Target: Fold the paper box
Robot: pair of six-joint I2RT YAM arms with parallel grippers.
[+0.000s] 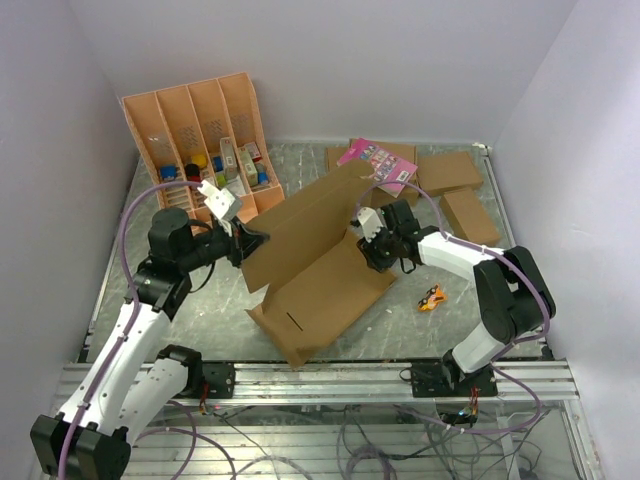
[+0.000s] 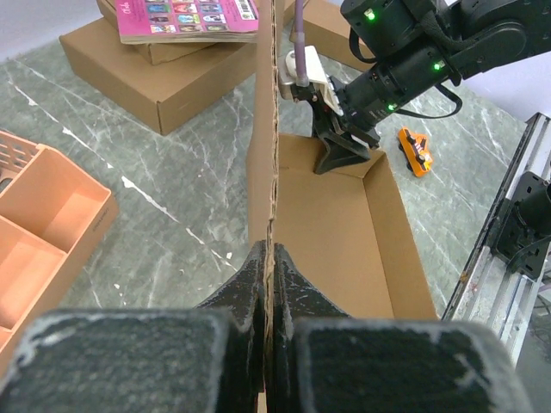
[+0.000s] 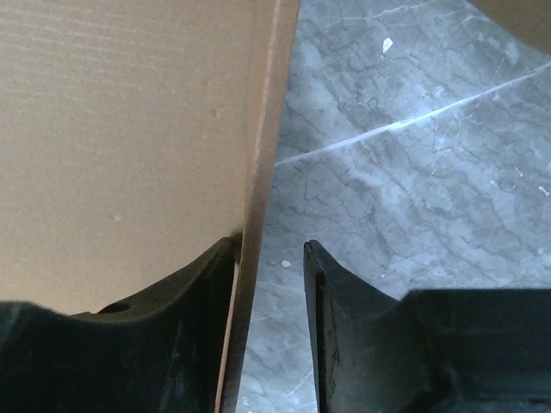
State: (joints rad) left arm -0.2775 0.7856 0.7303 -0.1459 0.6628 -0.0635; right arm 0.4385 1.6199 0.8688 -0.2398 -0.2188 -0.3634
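The paper box [image 1: 335, 290] lies open in the middle of the table, its large lid panel [image 1: 310, 215] standing tilted up. My left gripper [image 1: 252, 243] is shut on the left edge of that panel; in the left wrist view [image 2: 269, 258] the fingers pinch the thin cardboard edge, with the box's inside [image 2: 344, 232] beyond. My right gripper [image 1: 368, 250] is at the box's far right end, down inside it. In the right wrist view [image 3: 271, 249] it is open, astride a cardboard wall [image 3: 120, 129] that lies against the left finger, with a gap to the right finger.
An orange-tan compartment tray [image 1: 195, 140] leans at the back left. Smaller brown boxes [image 1: 450, 170] and a pink booklet [image 1: 378, 162] lie at the back right. A small orange toy [image 1: 432, 298] lies right of the box. A metal rail [image 1: 330, 378] runs along the near edge.
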